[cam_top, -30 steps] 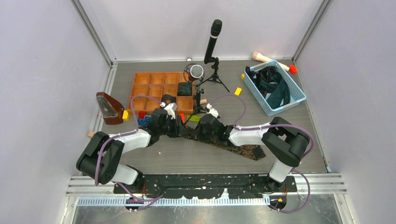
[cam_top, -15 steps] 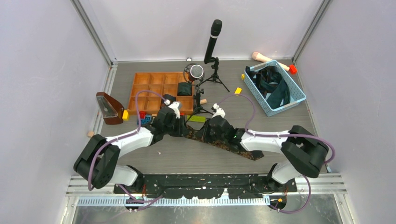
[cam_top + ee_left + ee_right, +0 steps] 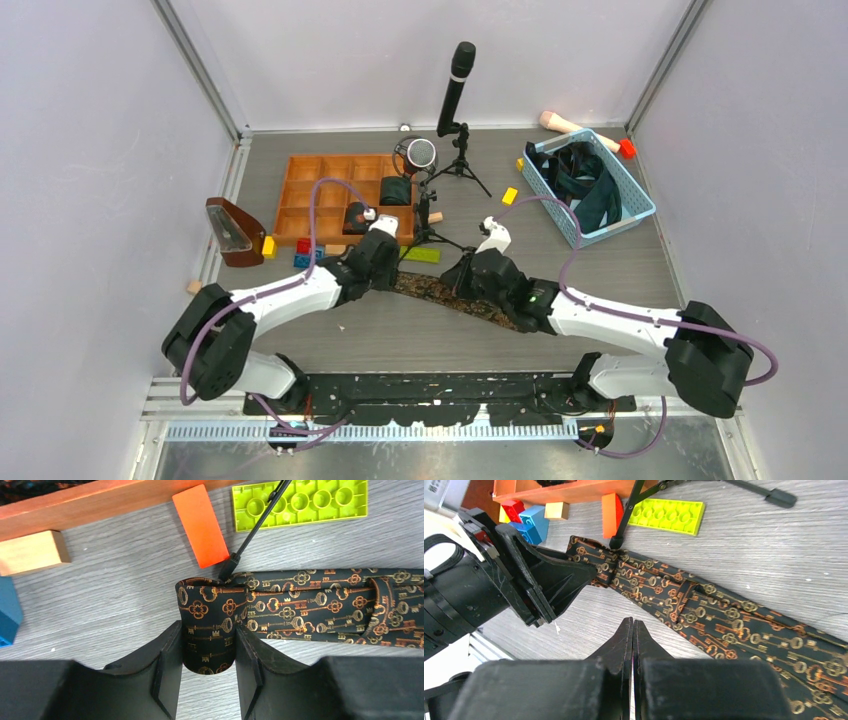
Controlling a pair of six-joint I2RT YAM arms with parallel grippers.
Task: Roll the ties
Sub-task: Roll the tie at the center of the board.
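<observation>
Plainly the tie [image 3: 300, 607] is soft, light cloth that would slump and unroll if let go, so its curled end is the place to hold. The left fingers [image 3: 247, 670] are clamped on that curl. The right fingers [image 3: 633, 635], pressed together and empty, hover above. It lies flat mid-table [image 3: 400, 345], its length slanting near-right and the curl pointing far-left.
</observation>
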